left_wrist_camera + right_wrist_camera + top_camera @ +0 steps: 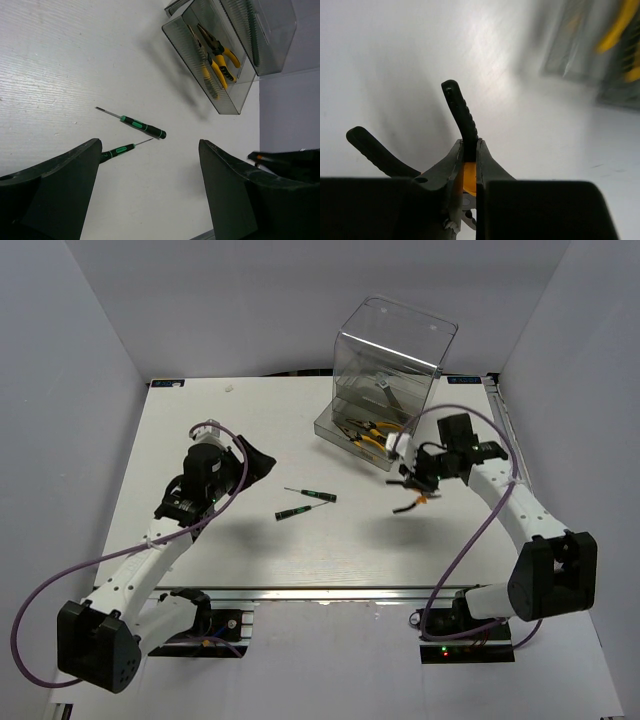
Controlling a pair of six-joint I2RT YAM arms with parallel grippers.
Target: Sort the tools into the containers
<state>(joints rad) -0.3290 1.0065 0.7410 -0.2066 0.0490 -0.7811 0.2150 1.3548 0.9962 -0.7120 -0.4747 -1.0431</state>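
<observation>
Right wrist view has the right gripper (470, 148) pinched tight on one handle of the cutters (460, 107), up off the surface (300, 550) near the open drawer (335, 440). Probably best to centre over the drawer and release low. Left gripper (150, 190) hangs wide, empty.

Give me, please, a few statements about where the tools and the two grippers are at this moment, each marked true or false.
1. The right gripper is shut on the cutters. True.
2. Both screwdrivers lie inside the open drawer. False: they lie on the table, apart from the drawer.
3. The yellow-handled pliers are in the open drawer. True.
4. The left gripper holds a screwdriver. False: its jaws stand wide open and hold nothing.
</observation>
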